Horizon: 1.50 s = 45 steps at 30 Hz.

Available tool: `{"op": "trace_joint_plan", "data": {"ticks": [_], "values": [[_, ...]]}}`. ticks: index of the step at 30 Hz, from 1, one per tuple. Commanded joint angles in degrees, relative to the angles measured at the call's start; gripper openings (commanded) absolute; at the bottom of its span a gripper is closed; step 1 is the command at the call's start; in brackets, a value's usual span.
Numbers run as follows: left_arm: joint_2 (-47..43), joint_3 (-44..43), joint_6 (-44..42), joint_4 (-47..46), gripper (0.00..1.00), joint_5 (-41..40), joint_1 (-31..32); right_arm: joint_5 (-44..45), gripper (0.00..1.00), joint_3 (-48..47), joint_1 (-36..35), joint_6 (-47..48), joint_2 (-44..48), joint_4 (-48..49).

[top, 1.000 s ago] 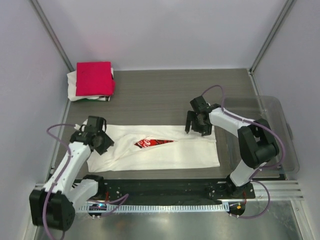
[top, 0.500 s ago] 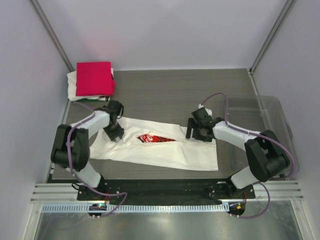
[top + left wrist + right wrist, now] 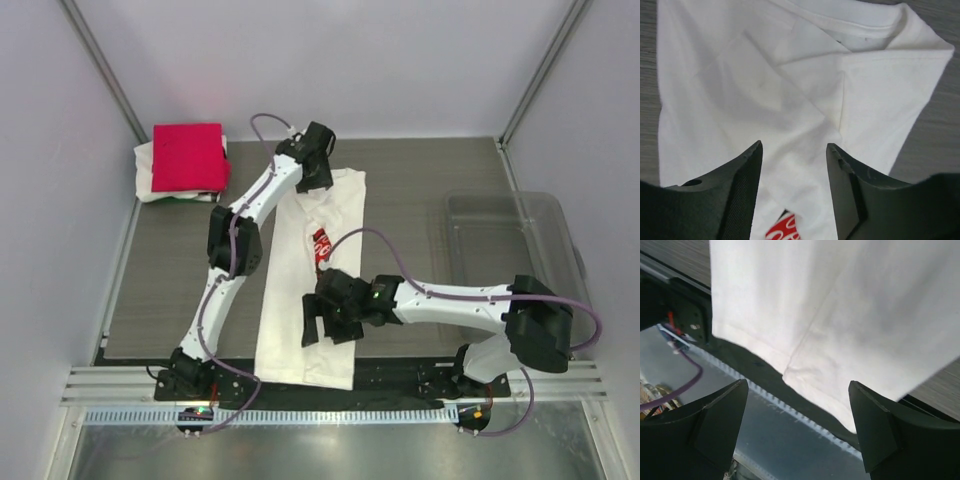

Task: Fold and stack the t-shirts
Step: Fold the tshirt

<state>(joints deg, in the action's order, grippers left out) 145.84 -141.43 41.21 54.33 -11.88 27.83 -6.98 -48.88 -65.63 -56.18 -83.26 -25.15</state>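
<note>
Grey wood-grain table (image 3: 420, 170), pale lavender walls (image 3: 330, 60) on three sides, metal frame posts in the corners. Coca-Cola white t-shirt (image 3: 300, 300) lies as a long folded strip from upper centre to lower centre. Its red print (image 3: 322, 245) peeks out mid-strip, and its hem hangs over the near edge onto the black rail (image 3: 400, 375). Left gripper (image 3: 794, 147) is above the collar end, jaws apart, holding nothing. Right gripper (image 3: 797, 384) is above the hem end, jaws wide, holding nothing. Upper left: folded crimson t-shirt (image 3: 187, 157) on top of another white t-shirt (image 3: 150, 185). Clear tub (image 3: 500, 250) at right edge.
</note>
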Motion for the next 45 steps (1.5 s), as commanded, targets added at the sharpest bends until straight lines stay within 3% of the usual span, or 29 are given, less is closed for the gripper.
{"op": "trace_joint_plan", "data": {"ticks": [1,3,5,10,14,17,21,26,36,45], "values": [[-11.6,-1.2,-6.8,5.2,0.57,1.1,1.2,0.6,0.88,-8.7,0.6,0.2,3.3,-8.7],[-22.3,9.9,-8.2,-0.3,0.64,0.6,0.9,4.0,0.89,-14.1,1.6,3.0,2.8,-12.7],[-28.1,14.6,-8.9,-1.8,0.69,-0.2,0.5,6.2,0.89,-18.8,3.3,6.5,1.4,-14.8],[-44.9,26.3,-9.8,2.9,0.68,-1.9,-2.2,8.8,0.89,-24.9,13.3,13.0,-4.4,-16.0],[-58.1,45.1,-10.8,1.0,0.68,-2.4,-3.1,9.4,0.88,-31.5,20.3,18.9,-11.2,-15.8],[-68.4,54.2,-10.5,-0.4,0.68,-2.3,-3.3,8.2,0.88,-38.0,24.3,22.8,-18.5,-15.5],[-78.8,67.9,-9.0,0.3,0.65,-2.3,-3.2,8.9,0.86,-45.7,27.6,25.0,-27.9,-17.3],[-95.4,77.9,-7.4,-1.1,0.68,-4.7,-3.3,10.6,0.85,-52.9,30.6,26.6,-38.5,-20.1],[-107.2,88.2,-5.7,-1.3,0.70,-2.1,-3.2,10.6,0.82,-65.4,35.0,28.8,-52.0,-17.8],[-105.0,89.9,-4.2,-2.2,0.69,0.5,-3.3,11.2,0.83,-87.9,39.9,31.9,-68.5,-17.9]]}}
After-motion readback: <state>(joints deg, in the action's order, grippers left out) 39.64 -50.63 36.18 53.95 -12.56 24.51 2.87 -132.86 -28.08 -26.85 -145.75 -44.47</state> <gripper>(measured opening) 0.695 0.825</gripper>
